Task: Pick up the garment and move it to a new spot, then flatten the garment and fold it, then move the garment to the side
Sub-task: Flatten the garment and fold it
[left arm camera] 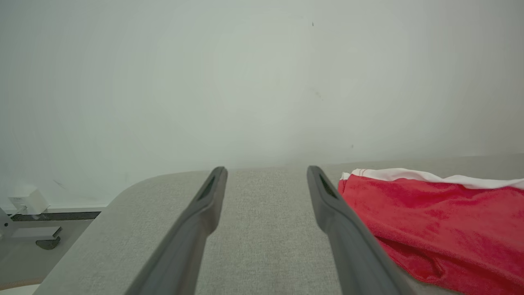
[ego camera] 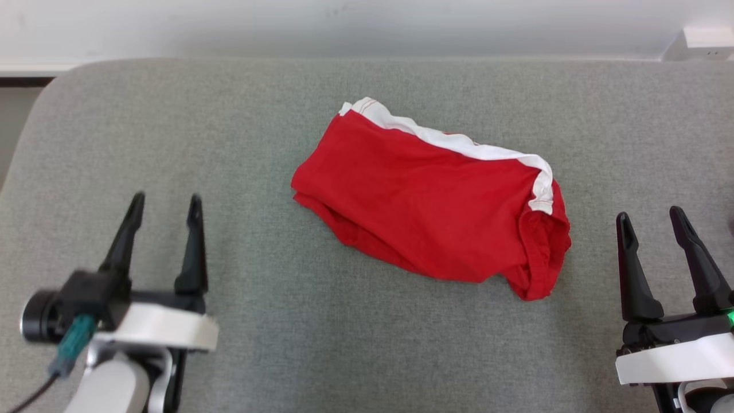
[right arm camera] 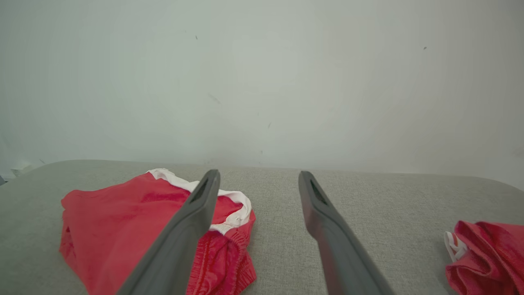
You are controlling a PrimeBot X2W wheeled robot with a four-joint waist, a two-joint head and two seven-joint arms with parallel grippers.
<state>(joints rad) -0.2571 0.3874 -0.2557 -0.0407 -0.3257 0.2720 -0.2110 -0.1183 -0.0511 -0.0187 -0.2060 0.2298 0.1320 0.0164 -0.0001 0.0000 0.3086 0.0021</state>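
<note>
Two grippers flank your work on the grey padded surface (ego camera: 241, 103). Start at about 8 o'clock in the head view: your left gripper (ego camera: 166, 199) sits there with its two dark fingers spread wide, pinching nothing. Its tips aim toward 12 o'clock over bare fabric, well apart from the cloth.

Move toward the middle and you find the garment (ego camera: 424, 201), a red piece with a white band (ego camera: 487, 150) along its 12-to-2 o'clock edge. It lies loosely folded and rumpled on the surface. Its long axis runs from 10 o'clock to 4 o'clock, with a bunched hem at the 4 o'clock end. Neither gripper touches it.

At about 4 o'clock in the head view you have your right gripper (ego camera: 649, 215), fingers likewise parted and empty, near the garment's bunched end but clear of it.

In the right wrist view, a second crumpled red cloth (right arm camera: 485, 254) with a bit of white lies at 4 o'clock, well apart from the garment.
</note>
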